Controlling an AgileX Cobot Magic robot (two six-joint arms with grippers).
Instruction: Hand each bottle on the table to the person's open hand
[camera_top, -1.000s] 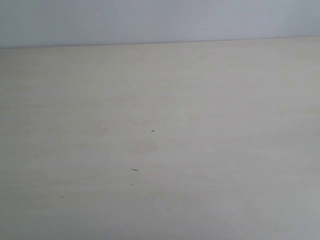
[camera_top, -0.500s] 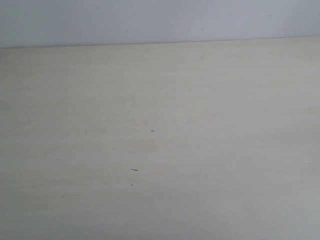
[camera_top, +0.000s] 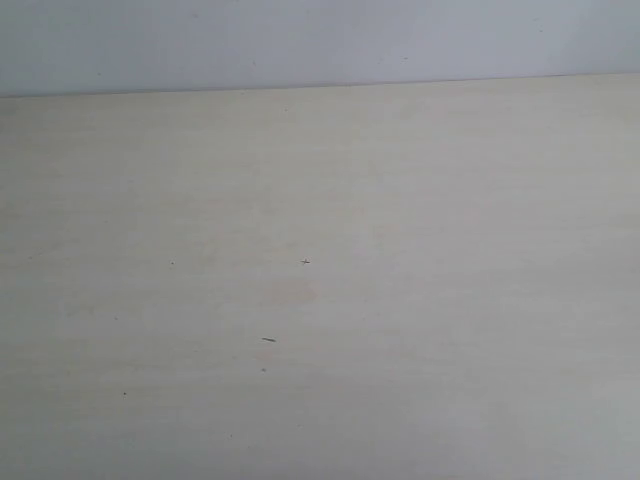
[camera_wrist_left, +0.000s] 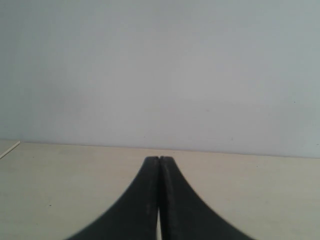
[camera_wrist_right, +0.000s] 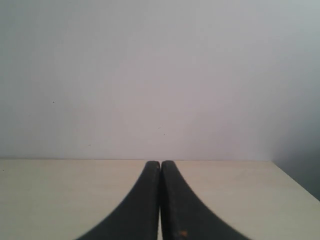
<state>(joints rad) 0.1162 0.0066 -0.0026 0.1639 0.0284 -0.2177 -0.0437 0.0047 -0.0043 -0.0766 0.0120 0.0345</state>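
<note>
The pale beige table (camera_top: 420, 300) fills the exterior view, bare except for a few tiny dark specks. No bottles and no person's open hand show in any view. Neither arm appears in the exterior view. In the left wrist view my left gripper (camera_wrist_left: 159, 159) is shut, its black fingers (camera_wrist_left: 145, 200) pressed together with nothing between them, well above the table (camera_wrist_left: 60, 185). In the right wrist view my right gripper (camera_wrist_right: 160, 163) is likewise shut and empty above the table (camera_wrist_right: 60, 195).
A plain pale grey wall (camera_top: 320, 40) runs behind the table's far edge. In the right wrist view the table's side edge (camera_wrist_right: 295, 182) drops off to a dark area. A thin pale strip (camera_wrist_left: 9, 149) shows at the table's edge in the left wrist view.
</note>
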